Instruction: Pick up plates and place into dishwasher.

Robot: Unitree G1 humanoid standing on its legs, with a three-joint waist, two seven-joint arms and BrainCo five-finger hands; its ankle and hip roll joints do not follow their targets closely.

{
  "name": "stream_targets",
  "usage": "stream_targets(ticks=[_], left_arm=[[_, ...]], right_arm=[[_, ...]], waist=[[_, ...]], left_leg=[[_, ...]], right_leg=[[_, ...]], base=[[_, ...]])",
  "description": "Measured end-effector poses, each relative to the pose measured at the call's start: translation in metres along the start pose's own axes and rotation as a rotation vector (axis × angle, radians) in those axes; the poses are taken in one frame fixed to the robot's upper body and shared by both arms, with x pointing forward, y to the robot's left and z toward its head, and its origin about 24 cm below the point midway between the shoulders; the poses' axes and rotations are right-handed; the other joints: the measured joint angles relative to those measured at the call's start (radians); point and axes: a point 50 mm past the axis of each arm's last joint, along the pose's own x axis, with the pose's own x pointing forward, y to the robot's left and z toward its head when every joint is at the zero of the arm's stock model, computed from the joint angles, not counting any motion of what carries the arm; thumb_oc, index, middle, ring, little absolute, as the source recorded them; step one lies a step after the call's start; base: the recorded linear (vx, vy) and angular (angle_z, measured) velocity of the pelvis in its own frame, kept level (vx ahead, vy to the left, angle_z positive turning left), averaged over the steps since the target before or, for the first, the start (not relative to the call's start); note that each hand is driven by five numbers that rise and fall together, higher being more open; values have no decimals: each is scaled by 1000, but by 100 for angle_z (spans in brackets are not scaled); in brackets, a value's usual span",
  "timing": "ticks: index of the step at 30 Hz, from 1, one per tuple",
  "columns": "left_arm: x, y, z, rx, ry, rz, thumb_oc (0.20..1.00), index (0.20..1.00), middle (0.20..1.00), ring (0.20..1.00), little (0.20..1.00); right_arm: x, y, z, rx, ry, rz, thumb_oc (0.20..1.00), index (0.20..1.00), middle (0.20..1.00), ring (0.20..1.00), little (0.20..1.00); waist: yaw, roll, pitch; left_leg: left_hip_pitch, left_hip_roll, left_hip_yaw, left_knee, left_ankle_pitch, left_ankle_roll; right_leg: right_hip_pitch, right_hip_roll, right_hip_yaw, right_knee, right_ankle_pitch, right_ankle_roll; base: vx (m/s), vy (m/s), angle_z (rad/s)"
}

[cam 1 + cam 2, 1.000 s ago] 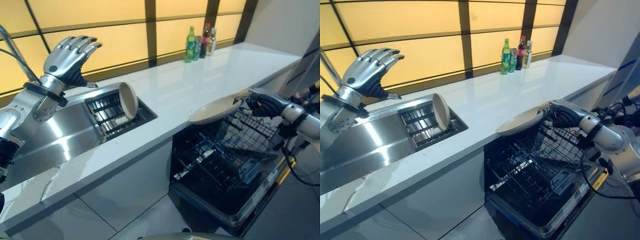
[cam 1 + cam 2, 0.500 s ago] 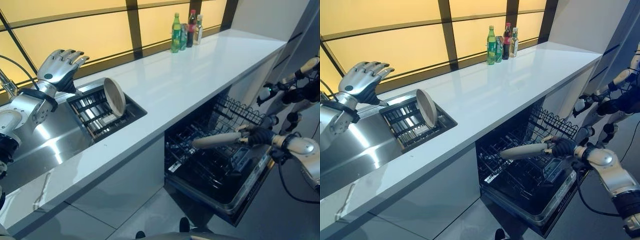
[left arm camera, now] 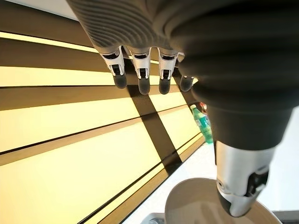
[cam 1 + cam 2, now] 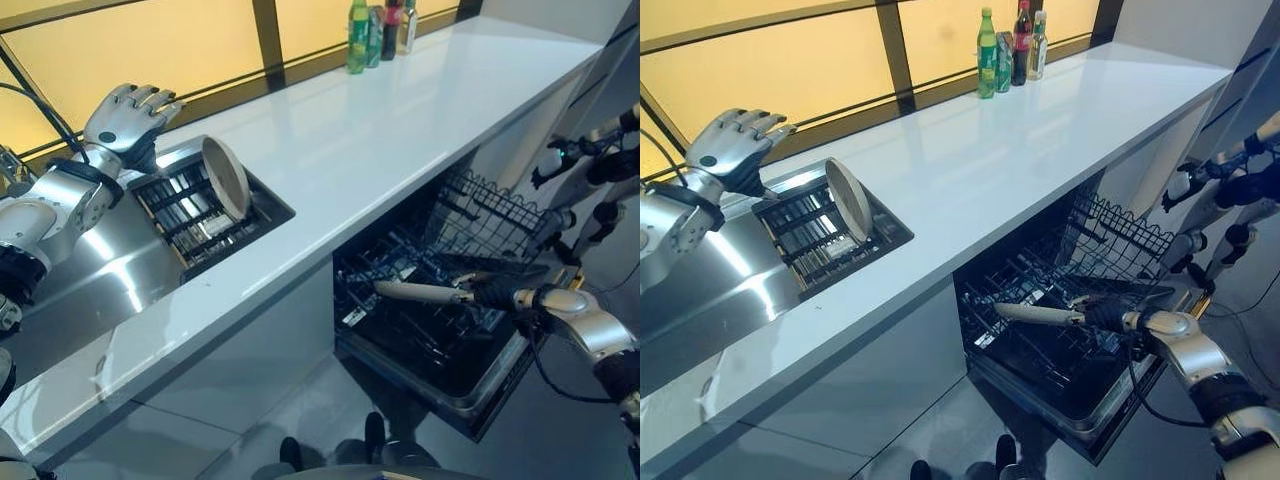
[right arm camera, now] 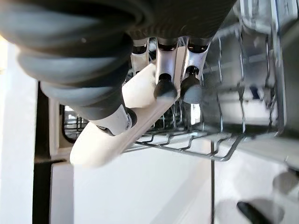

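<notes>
My right hand (image 4: 492, 294) is shut on the rim of a cream plate (image 4: 412, 292), held on edge just over the black wire rack (image 4: 420, 330) of the open dishwasher; the wrist view shows thumb and fingers (image 5: 164, 84) pinching that plate (image 5: 122, 122). A second cream plate (image 4: 226, 177) stands on edge in the dish rack (image 4: 190, 215) set in the steel sink (image 4: 100, 285). My left hand (image 4: 125, 115) hovers open above the sink's far left corner, apart from that plate (image 3: 205, 210).
A long white counter (image 4: 370, 120) runs over the dishwasher. Three bottles (image 4: 380, 22) stand at its far end by the window. The upper wire basket (image 4: 490, 215) is pulled out on the right. Another robot's arm (image 4: 590, 165) shows at far right.
My right hand has lowered the plate deeper toward the lower rack. The camera has tipped down and shifted. The left hand has stayed above the sink.
</notes>
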Motion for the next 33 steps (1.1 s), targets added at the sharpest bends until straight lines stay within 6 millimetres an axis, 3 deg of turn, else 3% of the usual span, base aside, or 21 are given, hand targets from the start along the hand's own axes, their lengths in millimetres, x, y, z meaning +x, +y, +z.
stream_targets(ticks=[11, 14, 19, 32, 33], left_arm=[[19, 15, 19, 26, -80, 46, 1000, 1000, 1000, 1000, 1000], [19, 15, 21, 23, -84, 46, 1000, 1000, 1000, 1000, 1000], [24, 13, 33, -1, -113, 39, 1000, 1000, 1000, 1000, 1000], [29, 12, 53, -18, -176, 30, 1000, 1000, 1000, 1000, 1000], [29, 13, 55, -19, -182, 29, 1000, 1000, 1000, 1000, 1000]], right_arm=[[26, 3, 7, 311, 17, 80, 200, 200, 200, 200, 200], [33, 9, -1, 378, 49, 93, 200, 200, 200, 200, 200], [35, 9, -19, 429, 121, 66, 200, 200, 200, 200, 200], [46, 13, -26, 544, 157, 19, 200, 200, 200, 200, 200], [46, 13, -26, 540, 156, 7, 432, 432, 432, 432, 432]], waist=[[31, 18, 11], [37, 20, 12], [55, 30, 17], [55, 42, 20], [55, 44, 20]], left_leg=[[-7, 0, -25, 0, -1, -1], [-6, -1, -32, 0, -1, -1], [-1, -5, -44, 0, 0, 0], [-3, -11, -48, 0, 3, 4], [-3, -11, -49, 0, 4, 4]], right_leg=[[3, 0, -26, 0, -6, -9], [9, -1, -31, 0, -7, -10], [19, -6, -41, 0, -8, -11], [21, -12, -50, 0, -4, -16], [21, -12, -50, 0, -4, -16]], base=[[7, 13, 6], [37, 26, 7], [17, 18, 7], [-9, 22, 1], [0, 0, 0]])
